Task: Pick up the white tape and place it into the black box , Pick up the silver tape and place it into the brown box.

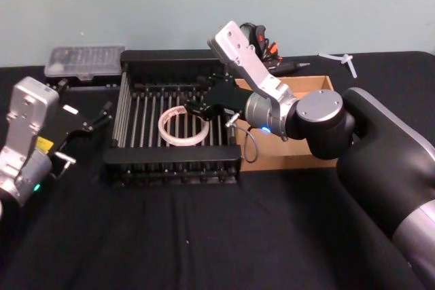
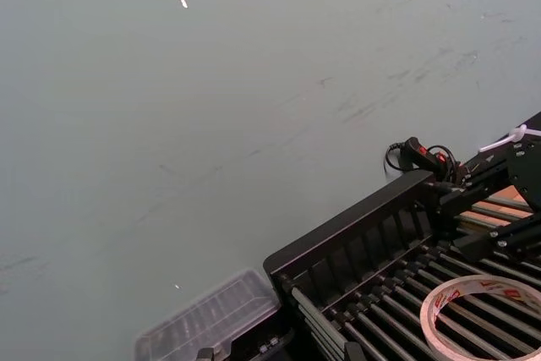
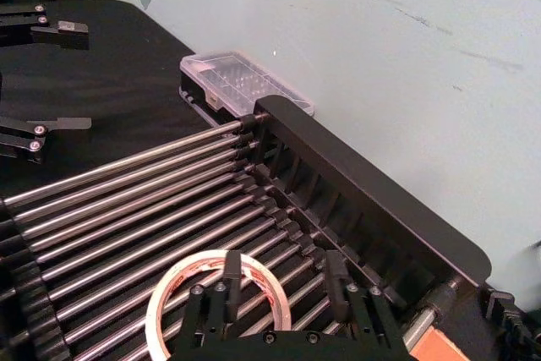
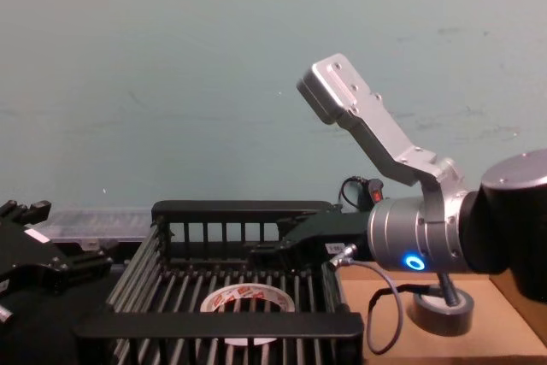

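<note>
- The white tape (image 1: pixel 182 125) lay flat on the barred floor of the black box (image 1: pixel 173 166); that half of the task looked done.
- The right gripper (image 3: pixel 281 281) hung just above the roll, fingers (image 3: pixel 230 275) spread and holding nothing.
- The silver tape (image 4: pixel 441 307) already sat in the brown box (image 1: pixel 306 158), so little seemed left.
- The left gripper (image 1: pixel 103 115) waited beside the crate, open and empty.

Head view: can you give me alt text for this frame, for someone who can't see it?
The right tool, fingers open, hovers inside the black box over the white tape, which lies flat on the slatted floor. The brown box sits beside the crate under the right arm. The left tool is parked, open, left of the crate on the black table.
</note>
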